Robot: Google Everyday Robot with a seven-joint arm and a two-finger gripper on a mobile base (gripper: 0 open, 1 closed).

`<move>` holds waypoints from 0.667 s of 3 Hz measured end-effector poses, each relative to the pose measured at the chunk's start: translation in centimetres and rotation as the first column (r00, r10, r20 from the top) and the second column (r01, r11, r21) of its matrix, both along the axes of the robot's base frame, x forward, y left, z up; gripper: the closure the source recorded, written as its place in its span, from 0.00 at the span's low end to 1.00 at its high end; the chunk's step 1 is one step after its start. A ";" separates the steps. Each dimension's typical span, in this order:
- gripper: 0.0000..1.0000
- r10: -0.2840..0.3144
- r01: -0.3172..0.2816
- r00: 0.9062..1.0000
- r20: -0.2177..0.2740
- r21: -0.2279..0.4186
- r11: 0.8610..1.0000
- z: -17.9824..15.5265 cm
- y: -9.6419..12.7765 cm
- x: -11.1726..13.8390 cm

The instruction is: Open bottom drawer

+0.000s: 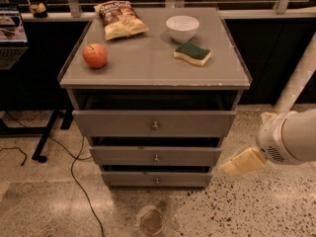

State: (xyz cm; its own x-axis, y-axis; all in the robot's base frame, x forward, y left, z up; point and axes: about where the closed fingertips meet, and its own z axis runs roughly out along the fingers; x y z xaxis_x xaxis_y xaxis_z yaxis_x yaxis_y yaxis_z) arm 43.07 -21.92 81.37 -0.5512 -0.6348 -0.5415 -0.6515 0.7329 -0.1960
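The bottom drawer [157,178] has a tiny knob [157,181], and my gripper [242,163] (wide open) sits off to its right, so I might miss it.

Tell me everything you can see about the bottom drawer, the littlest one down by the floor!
The bottom drawer is the lowest, shortest front of the grey cabinet. It looks like plain grey wood, with one small round metal knob in the middle. It sits level just above the speckled floor, under a dark gap, and none of its inside shows. Nothing touches it: the end effector hangs to its right, clear of it.
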 end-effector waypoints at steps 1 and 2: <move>0.00 -0.113 0.113 0.994 -0.004 0.077 0.991 -4.2 0.3 0.2; 0.00 -0.215 0.214 0.977 -0.006 0.130 0.968 -7.8 0.7 0.7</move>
State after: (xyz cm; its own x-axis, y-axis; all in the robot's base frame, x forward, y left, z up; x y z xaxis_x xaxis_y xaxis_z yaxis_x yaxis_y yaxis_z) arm 43.74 -21.19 73.56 -0.6619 -0.4270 -0.6161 -0.4754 0.8746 -0.0954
